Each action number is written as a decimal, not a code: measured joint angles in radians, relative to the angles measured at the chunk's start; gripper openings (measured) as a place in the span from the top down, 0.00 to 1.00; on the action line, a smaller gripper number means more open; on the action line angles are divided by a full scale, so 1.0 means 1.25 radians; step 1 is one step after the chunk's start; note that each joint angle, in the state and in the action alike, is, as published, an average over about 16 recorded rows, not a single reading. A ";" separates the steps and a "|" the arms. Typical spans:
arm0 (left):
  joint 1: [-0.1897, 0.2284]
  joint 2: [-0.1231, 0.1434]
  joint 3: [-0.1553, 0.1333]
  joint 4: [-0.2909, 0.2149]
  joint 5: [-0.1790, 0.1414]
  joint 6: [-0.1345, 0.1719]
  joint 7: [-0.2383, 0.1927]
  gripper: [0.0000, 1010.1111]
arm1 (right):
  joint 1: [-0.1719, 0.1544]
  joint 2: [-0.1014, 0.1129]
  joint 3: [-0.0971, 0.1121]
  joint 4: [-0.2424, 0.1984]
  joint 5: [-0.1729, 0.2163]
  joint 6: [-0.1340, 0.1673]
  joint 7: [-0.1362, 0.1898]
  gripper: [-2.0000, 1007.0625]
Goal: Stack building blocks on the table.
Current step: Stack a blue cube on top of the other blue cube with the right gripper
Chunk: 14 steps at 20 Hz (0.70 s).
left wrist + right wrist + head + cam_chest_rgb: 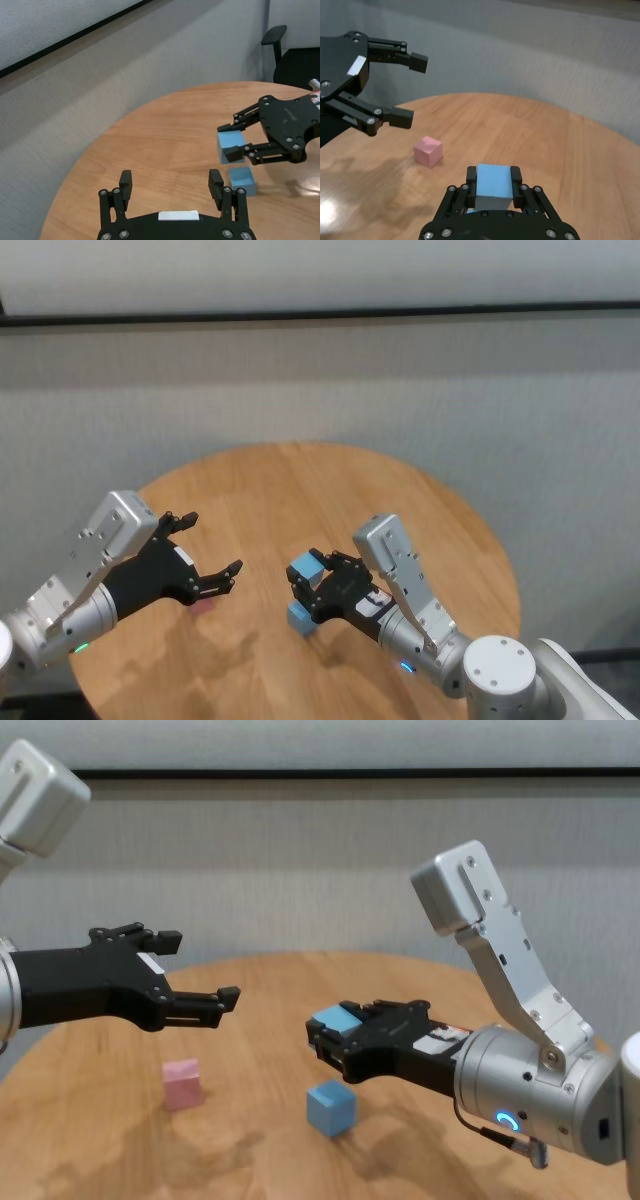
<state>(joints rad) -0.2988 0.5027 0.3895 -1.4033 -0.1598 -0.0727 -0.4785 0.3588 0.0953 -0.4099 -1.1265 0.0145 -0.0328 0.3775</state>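
on the left, the left gripper (197,967) is hovering above the table (420,510) with its fingers spread wide apart and nothing between them. in the left wrist view its two fingertips (125,179) are pointing out over bare wood. the pink block (183,1083) is sitting on the table below and just in front of that gripper, touching neither finger; in the head view the gripper is hiding most of it.

moving toward the middle, a light blue block (331,1107) is resting on the table on its own, well apart from the pink one.

right above it, the right gripper (335,1038) is holding the second light blue block (493,182) in the air, its fingers clamped on the cube's two opposite sides. the held cube is hanging over the resting one with a clear gap between them, as the left wrist view shows, and it is sitting slightly off to one side of it. the right arm is reaching in from the lower right of the head view.
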 joint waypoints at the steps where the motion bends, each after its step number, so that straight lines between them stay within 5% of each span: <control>1: 0.000 0.000 0.000 0.000 0.000 0.000 0.000 0.01 | -0.001 0.001 -0.001 -0.002 0.002 0.003 -0.001 0.62; 14: 0.000 0.000 0.000 0.000 0.000 0.000 0.000 0.01 | -0.008 0.011 -0.021 -0.005 0.027 0.025 -0.006 0.62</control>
<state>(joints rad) -0.2988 0.5027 0.3895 -1.4033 -0.1598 -0.0727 -0.4785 0.3488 0.1090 -0.4358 -1.1325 0.0482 -0.0017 0.3705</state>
